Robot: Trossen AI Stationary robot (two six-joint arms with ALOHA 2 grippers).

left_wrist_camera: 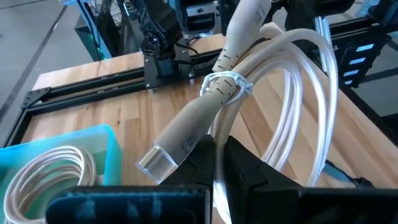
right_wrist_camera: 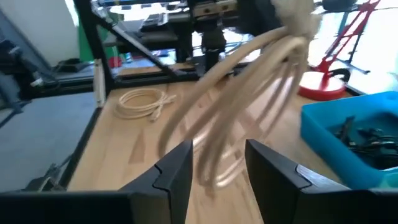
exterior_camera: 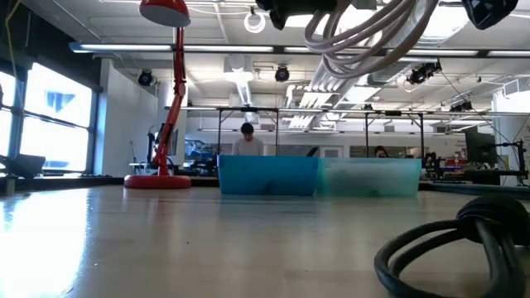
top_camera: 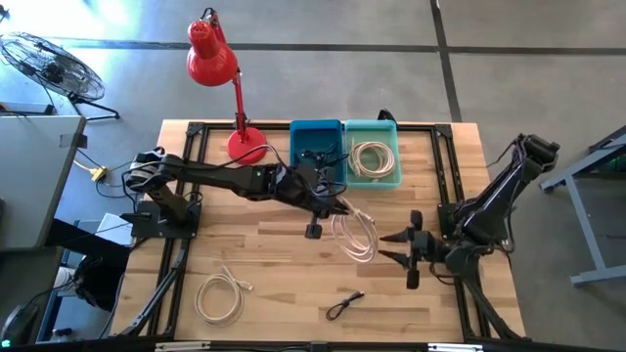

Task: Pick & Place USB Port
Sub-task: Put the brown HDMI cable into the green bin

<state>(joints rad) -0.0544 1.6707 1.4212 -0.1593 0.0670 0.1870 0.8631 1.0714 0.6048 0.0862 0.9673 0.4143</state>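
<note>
A coiled white USB cable (top_camera: 358,237) hangs in the air over the middle of the table, bound by a tie (left_wrist_camera: 227,87), with its plug (left_wrist_camera: 159,160) sticking out. My left gripper (top_camera: 337,208) is shut on it. The coil also shows at the top of the low view (exterior_camera: 364,33). My right gripper (top_camera: 385,246) is open and empty just right of the coil, fingers pointing at it; the coil hangs in front of its fingers (right_wrist_camera: 249,99). A blue bin (top_camera: 317,130) and a teal bin (top_camera: 393,132) stand at the far edge. My left gripper pinches the coil's strands (left_wrist_camera: 214,184) between its two shut fingers, close to the plug end and below the tie. The coil is lifted clear of the table and hangs as loose loops below the gripper (exterior_camera: 348,50).
The blue bin holds dark cables (top_camera: 318,158) and the teal bin a white coil (top_camera: 372,156). Another white coil (top_camera: 220,296) lies at the near left and a black cable (top_camera: 344,305) at the near middle. A red lamp (top_camera: 245,145) stands at the far left.
</note>
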